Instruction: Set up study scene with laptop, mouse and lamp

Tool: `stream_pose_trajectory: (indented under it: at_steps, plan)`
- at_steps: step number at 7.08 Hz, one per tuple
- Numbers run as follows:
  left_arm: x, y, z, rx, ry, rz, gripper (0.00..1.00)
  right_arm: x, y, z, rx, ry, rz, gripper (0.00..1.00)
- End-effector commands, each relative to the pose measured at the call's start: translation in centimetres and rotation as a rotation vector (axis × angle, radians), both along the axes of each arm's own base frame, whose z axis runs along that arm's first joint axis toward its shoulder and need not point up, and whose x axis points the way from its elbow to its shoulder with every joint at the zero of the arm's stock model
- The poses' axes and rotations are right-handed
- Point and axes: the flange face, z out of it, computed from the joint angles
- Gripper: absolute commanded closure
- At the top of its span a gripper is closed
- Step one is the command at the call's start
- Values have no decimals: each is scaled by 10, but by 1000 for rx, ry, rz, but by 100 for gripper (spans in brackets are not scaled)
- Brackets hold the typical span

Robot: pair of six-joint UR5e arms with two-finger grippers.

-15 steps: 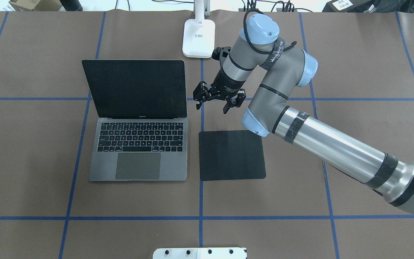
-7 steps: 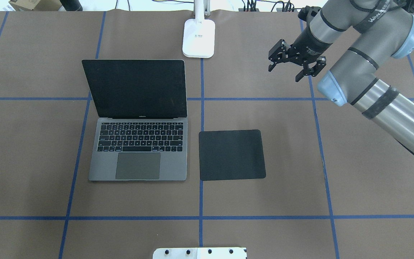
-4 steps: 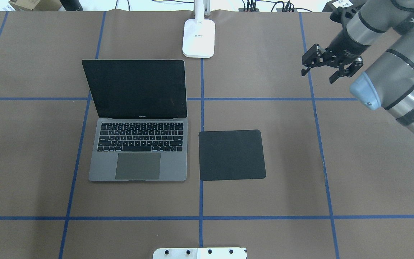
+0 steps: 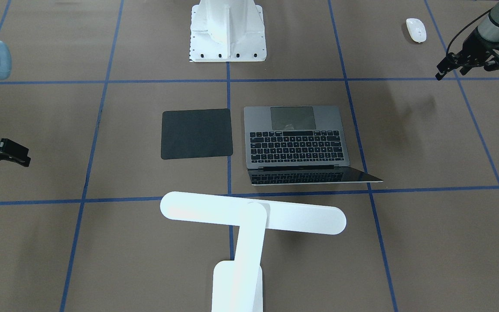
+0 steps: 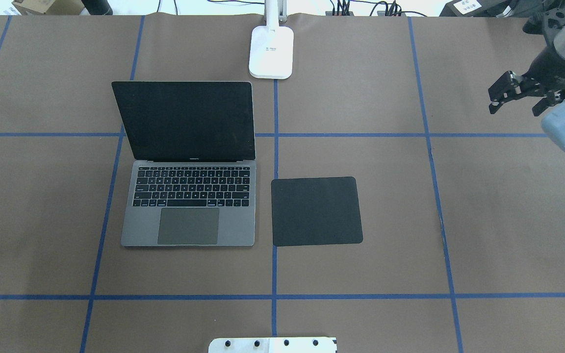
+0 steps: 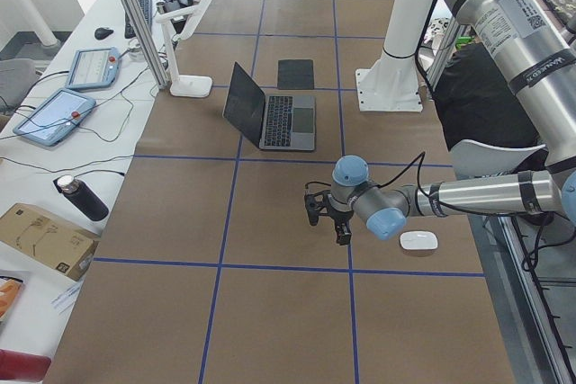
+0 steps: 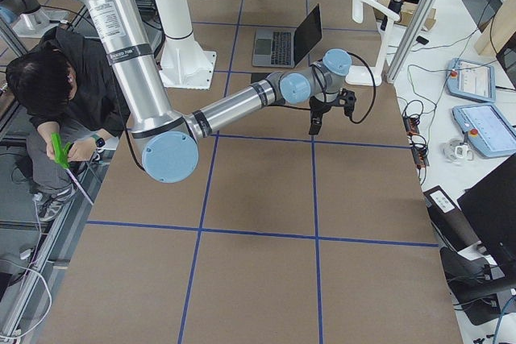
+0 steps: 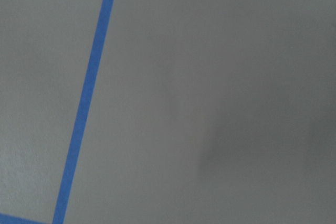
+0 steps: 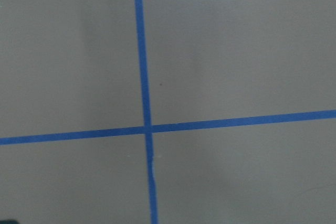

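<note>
mouse sits on the worktop's l side nr the robot base, well apart from the black pad – l hand nr it & r hand both released, empty – a skewed pinch could squirt that slick shell away, or the carry clip the open laptop.

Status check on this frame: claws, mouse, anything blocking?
Right claw open, empty. Left claw open, empty, near the mouse. Mouse not yet on the black pad. Open laptop lies partly between mouse and pad.
</note>
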Motion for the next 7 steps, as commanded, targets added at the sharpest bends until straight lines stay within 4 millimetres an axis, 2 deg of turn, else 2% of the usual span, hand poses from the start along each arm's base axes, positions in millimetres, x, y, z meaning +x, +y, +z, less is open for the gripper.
stream_pose_trajectory:
  at_steps: [1,3,4,5,7]
  plan:
    - [-7,30,-1,-26,26,11,0,29,20,15,0,81,-67,1]
    - [-20,50,0,-44,20,31,0,34,34,34,4,84,-105,1]
    - [-22,65,0,-72,34,45,0,35,37,35,4,84,-105,1]
    - [-18,74,-2,-99,46,62,0,37,42,37,1,81,-106,1]
    - [8,91,-6,-167,46,139,0,39,50,35,6,75,-106,1]
